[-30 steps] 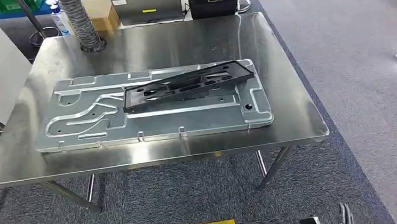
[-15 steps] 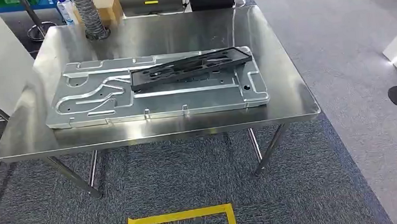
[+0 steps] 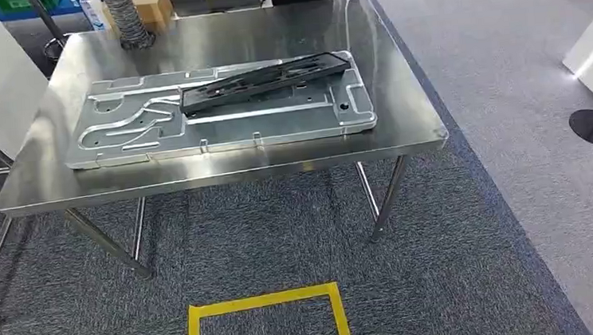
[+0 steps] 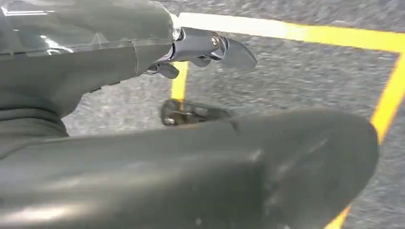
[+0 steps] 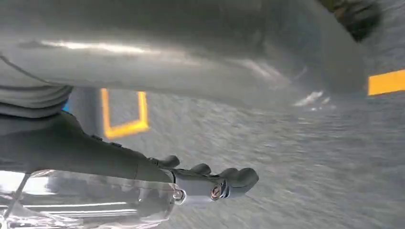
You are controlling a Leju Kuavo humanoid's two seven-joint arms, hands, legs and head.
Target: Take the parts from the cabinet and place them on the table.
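Now, as it lies:
Table (image 3: 401,119): a steel table, standing on grey carpet beyond a yellow tape square (image 3: 264,322) on the floor.
Silver plate (image 3: 218,126): a large machined metal part lying flat across the middle of the table, with grooves and cut-outs in its top.
Black part (image 3: 262,80): a long dark bracket with holes, lying on the silver plate toward its far right, running slantwise, its left end nearer.
Far edge: a ribbed grey hose (image 3: 126,21) stands at the far left of the table; a cardboard box (image 3: 154,7) is just behind it.
Left hand (image 4: 205,47): hanging over the carpet and yellow tape, fingers stretched out, nothing in them.
Right hand (image 5: 210,183): likewise over the carpet, fingers straight and lying close together, holding nothing.
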